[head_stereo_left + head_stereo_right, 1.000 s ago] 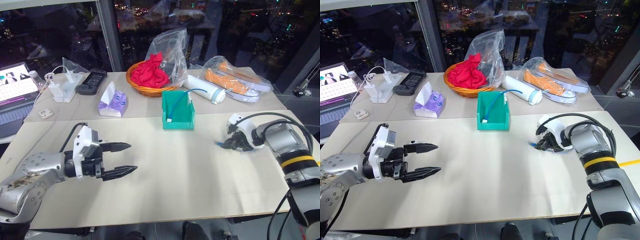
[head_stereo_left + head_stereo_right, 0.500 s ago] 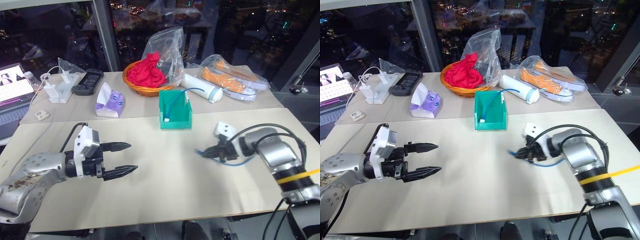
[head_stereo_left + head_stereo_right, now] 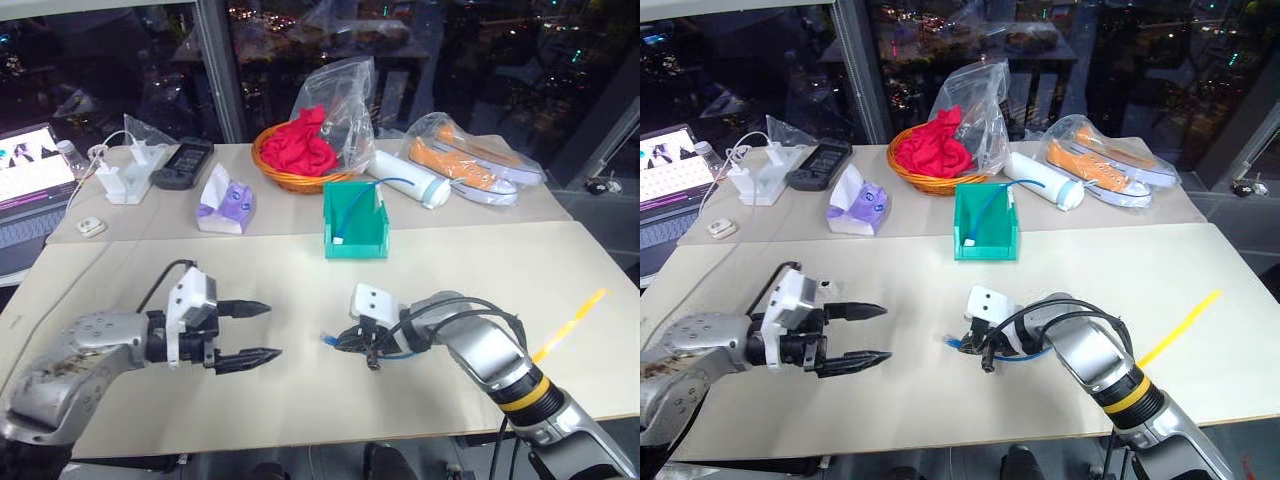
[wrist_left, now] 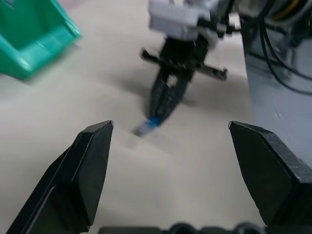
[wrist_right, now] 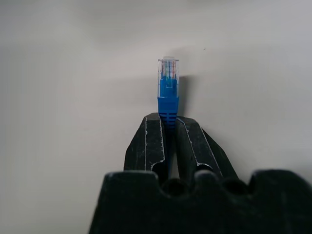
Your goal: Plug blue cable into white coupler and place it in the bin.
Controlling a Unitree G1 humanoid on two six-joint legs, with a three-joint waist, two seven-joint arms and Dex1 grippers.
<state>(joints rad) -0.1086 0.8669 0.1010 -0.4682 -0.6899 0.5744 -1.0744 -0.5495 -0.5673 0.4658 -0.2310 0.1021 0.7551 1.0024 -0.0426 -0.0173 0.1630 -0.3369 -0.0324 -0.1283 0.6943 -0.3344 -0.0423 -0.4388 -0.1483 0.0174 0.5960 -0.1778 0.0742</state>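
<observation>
At bench centre, the blue cable (image 5: pixel 167 95) is pinched just behind its clear plug by the closed right claw (image 3: pixel 345 341). The left claw (image 3: pixel 257 331), at 9 o'clock of it, gapes empty. A small white coupler shows behind the left claw; mating and binning appear outstanding. The bin (image 3: pixel 355 243) sits at 12 o'clock, bare bench (image 3: pixel 300 400) between.

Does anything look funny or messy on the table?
Nothing is spilled or broken. One odd thing: a blue cable already sits in the bin, one end hanging out the back, while the right gripper pinches another blue plug. A small white coupler is partly visible behind the left gripper.
</observation>
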